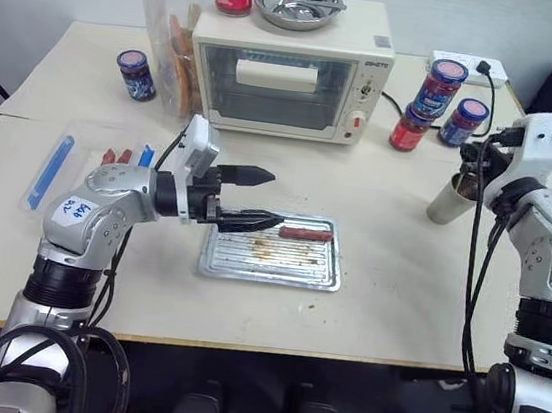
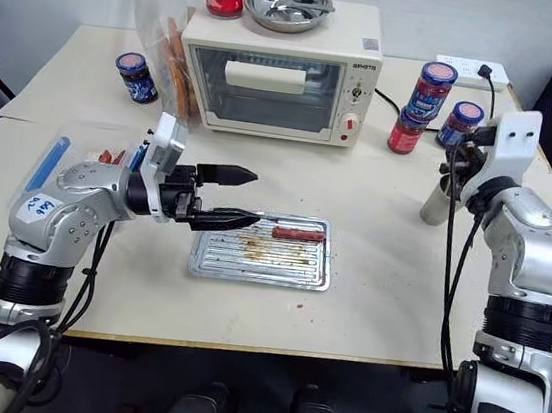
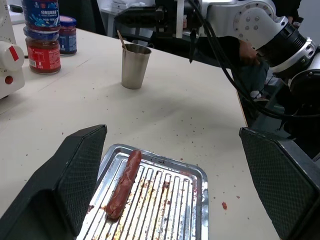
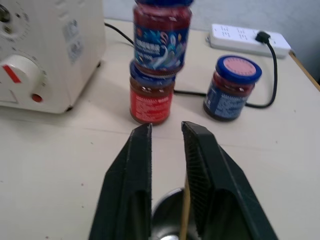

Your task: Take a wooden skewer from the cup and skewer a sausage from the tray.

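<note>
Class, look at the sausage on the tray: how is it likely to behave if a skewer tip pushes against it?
The sausage looks smooth and round, so it would probably roll or slide. It lies along the ridges of the tray, which may check rolling somewhat. Nothing grips it; the left gripper stands open short of it.

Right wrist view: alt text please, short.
The right gripper hangs just above the metal cup, its black fingers a narrow gap apart, with a wooden skewer rising from the cup between them. Behind stand two stacked jars, a blue-lidded jar, a toaster oven and a power strip.
</note>
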Controlling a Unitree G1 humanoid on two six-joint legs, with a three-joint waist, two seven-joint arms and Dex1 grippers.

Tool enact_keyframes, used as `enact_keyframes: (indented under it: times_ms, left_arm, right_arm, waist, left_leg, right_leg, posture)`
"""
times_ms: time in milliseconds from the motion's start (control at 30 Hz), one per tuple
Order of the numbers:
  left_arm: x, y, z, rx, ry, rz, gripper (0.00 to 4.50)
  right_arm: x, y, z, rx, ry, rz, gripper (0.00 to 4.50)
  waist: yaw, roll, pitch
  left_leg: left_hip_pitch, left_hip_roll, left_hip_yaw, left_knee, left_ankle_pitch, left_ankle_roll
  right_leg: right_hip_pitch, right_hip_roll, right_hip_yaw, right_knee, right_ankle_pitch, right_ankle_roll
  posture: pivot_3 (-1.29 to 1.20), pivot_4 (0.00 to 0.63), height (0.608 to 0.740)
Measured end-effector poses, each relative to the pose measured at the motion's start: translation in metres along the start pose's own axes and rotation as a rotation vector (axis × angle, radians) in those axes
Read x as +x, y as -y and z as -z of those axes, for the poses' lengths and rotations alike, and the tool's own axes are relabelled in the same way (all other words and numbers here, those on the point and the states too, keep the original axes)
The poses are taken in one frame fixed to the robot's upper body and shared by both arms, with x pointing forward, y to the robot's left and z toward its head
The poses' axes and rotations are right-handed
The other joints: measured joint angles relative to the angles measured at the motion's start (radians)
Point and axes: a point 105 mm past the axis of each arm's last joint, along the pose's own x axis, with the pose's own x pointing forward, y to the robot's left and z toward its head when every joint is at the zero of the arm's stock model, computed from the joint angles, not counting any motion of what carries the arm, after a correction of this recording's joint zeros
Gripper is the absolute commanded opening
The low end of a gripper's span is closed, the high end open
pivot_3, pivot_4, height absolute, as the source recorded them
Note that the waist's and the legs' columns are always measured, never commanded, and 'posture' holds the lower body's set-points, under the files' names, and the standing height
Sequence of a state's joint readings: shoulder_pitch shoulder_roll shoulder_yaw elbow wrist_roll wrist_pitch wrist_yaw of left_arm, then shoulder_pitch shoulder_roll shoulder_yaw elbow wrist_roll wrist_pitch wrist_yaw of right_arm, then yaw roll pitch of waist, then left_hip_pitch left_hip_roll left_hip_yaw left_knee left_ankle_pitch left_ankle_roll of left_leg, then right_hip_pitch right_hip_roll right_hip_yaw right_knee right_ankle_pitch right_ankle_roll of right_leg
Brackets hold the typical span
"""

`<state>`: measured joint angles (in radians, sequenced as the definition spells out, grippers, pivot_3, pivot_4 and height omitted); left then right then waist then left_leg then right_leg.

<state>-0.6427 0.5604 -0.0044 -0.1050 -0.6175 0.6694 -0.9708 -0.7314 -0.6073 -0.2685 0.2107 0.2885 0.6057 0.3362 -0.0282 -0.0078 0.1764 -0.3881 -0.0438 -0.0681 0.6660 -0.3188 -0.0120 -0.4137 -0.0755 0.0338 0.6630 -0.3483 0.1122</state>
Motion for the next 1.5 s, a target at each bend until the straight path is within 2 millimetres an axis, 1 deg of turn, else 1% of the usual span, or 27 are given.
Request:
enact_keyframes:
  times_ms: [67, 267, 467, 567, 767, 800, 967, 1000, 1067, 1167, 1267, 1300, 1367, 1400, 1433, 1500]
  left_arm:
    - [0.000, 0.000, 0.000, 0.000, 0.000, -0.002, 4.50]
    - [0.001, 0.000, 0.000, 0.002, 0.000, -0.001, 4.50]
    - [0.002, 0.001, -0.003, 0.012, 0.000, 0.005, 4.50]
    - [0.003, 0.001, -0.006, 0.021, 0.002, 0.009, 4.50]
    - [0.005, 0.001, -0.005, 0.019, 0.001, 0.019, 4.50]
    - [0.005, 0.001, -0.006, 0.022, 0.002, 0.021, 4.50]
    - [0.006, 0.002, -0.008, 0.029, 0.003, 0.025, 4.50]
    - [0.006, 0.002, -0.008, 0.029, 0.003, 0.025, 4.50]
    - [0.006, 0.001, -0.008, 0.029, 0.003, 0.022, 4.50]
    - [0.003, 0.000, -0.006, 0.024, 0.006, 0.004, 4.50]
    - [-0.006, -0.003, -0.002, 0.013, 0.012, -0.049, 4.50]
    - [-0.007, -0.003, -0.001, 0.013, 0.013, -0.057, 4.50]
    - [-0.010, -0.003, -0.002, 0.022, 0.021, -0.084, 4.50]
    - [-0.010, -0.003, -0.003, 0.024, 0.027, -0.096, 4.50]
    - [-0.010, -0.004, -0.003, 0.022, 0.038, -0.112, 4.50]
    - [-0.006, -0.006, -0.003, 0.013, 0.057, -0.128, 4.50]
  right_arm:
    - [0.001, 0.002, 0.001, -0.005, 0.002, 0.008, 2.28]
    - [0.003, 0.004, 0.008, 0.002, -0.008, 0.015, 2.28]
    - [0.008, 0.007, 0.029, 0.033, -0.054, 0.025, 2.28]
    - [0.012, 0.007, 0.029, 0.037, -0.051, 0.027, 1.73]
    - [0.014, 0.005, 0.026, 0.038, -0.033, 0.025, 0.15]
    - [0.014, 0.004, 0.026, 0.040, -0.032, 0.023, 0.04]
    - [0.014, 0.002, 0.025, 0.037, -0.022, 0.021, 0.04]
    - [0.013, 0.002, 0.023, 0.033, -0.016, 0.022, 0.04]
    - [0.010, 0.000, 0.014, 0.009, 0.019, 0.031, 0.04]
    - [0.003, -0.007, -0.014, -0.032, 0.105, 0.024, 0.04]
    - [-0.010, -0.017, -0.047, -0.039, 0.199, 0.005, 0.04]
    - [-0.013, -0.020, -0.052, -0.039, 0.213, 0.000, 0.04]
    - [-0.019, -0.032, -0.060, 0.040, 0.237, -0.028, 0.04]
    - [-0.021, -0.042, -0.060, 0.102, 0.234, -0.054, 0.04]
    - [-0.022, -0.055, -0.058, 0.187, 0.221, -0.088, 0.04]
    - [-0.023, -0.083, -0.050, 0.302, 0.167, -0.172, 0.04]
  waist:
    - [-0.002, 0.000, 0.000]
    - [-0.004, 0.000, 0.000]
    - [-0.003, 0.000, 0.000]
    - [-0.003, 0.000, 0.000]
    - [-0.004, 0.000, 0.000]
    - [-0.003, 0.000, 0.000]
    - [-0.003, 0.000, 0.000]
    - [-0.003, 0.000, 0.000]
    - [-0.003, 0.000, 0.000]
    - [-0.005, 0.000, 0.000]
    - [-0.003, 0.000, 0.000]
    - [-0.002, 0.000, 0.000]
    - [-0.001, 0.000, 0.000]
    - [-0.001, 0.000, 0.000]
    - [-0.002, 0.000, 0.000]
    - [-0.001, 0.000, 0.000]
  left_leg:
    - [0.000, 0.000, 0.000, 0.000, 0.000, 0.000]
    - [0.000, 0.001, 0.001, 0.000, 0.000, 0.000]
    - [0.000, 0.001, 0.001, 0.000, 0.000, 0.000]
    - [0.000, 0.001, 0.001, 0.000, 0.000, 0.000]
    - [0.000, 0.001, 0.001, 0.000, 0.000, 0.000]
    - [0.000, 0.001, 0.001, 0.000, 0.000, 0.000]
    - [0.000, 0.001, 0.001, 0.000, 0.000, 0.000]
    - [0.000, 0.001, 0.001, 0.000, 0.000, 0.000]
    - [0.000, 0.001, 0.001, 0.000, 0.000, 0.000]
    - [0.000, 0.001, 0.001, 0.000, 0.000, 0.000]
    - [0.000, 0.002, 0.000, 0.000, 0.000, -0.001]
    - [0.000, 0.002, 0.000, 0.000, 0.000, -0.001]
    - [0.000, 0.002, 0.000, 0.000, 0.000, -0.001]
    - [0.000, 0.002, 0.000, 0.000, 0.000, -0.001]
    - [0.000, 0.002, 0.000, 0.000, 0.000, -0.001]
    - [0.000, 0.002, -0.001, 0.000, 0.001, -0.001]
  right_leg:
    - [0.000, 0.000, 0.000, 0.000, 0.000, 0.000]
    - [0.000, 0.001, 0.000, 0.000, 0.000, 0.000]
    - [0.000, 0.001, 0.000, 0.000, 0.000, 0.000]
    - [0.000, 0.001, 0.000, 0.000, 0.000, 0.000]
    - [0.000, 0.001, 0.000, 0.000, 0.000, 0.000]
    - [0.000, 0.001, 0.000, 0.000, 0.000, 0.000]
    - [0.000, 0.001, 0.000, 0.000, 0.000, 0.000]
    - [0.000, 0.001, 0.000, 0.000, 0.000, 0.000]
    - [0.000, 0.001, 0.000, 0.000, 0.000, 0.000]
    - [0.000, 0.001, 0.000, 0.000, 0.000, 0.000]
    - [0.000, 0.001, 0.000, 0.000, 0.000, 0.000]
    - [0.000, 0.001, 0.000, 0.000, 0.000, 0.000]
    - [0.000, 0.001, 0.000, 0.000, 0.000, 0.000]
    - [0.000, 0.001, 0.000, 0.000, 0.000, 0.000]
    - [0.000, 0.001, 0.000, 0.001, 0.000, 0.000]
    - [0.000, 0.001, 0.000, 0.001, 0.000, 0.000]
  posture:
    - [0.00, 0.150, 0.740]
    - [0.00, 0.150, 0.740]
    - [0.00, 0.150, 0.740]
    - [0.00, 0.150, 0.740]
    - [0.00, 0.150, 0.740]
    - [0.00, 0.150, 0.740]
    - [0.00, 0.150, 0.740]
    - [0.00, 0.150, 0.740]
    - [0.00, 0.150, 0.740]
    - [0.00, 0.150, 0.740]
    - [0.00, 0.150, 0.740]
    - [0.00, 0.150, 0.740]
    - [0.00, 0.150, 0.740]
    - [0.00, 0.150, 0.740]
    - [0.00, 0.150, 0.740]
    - [0.00, 0.150, 0.740]
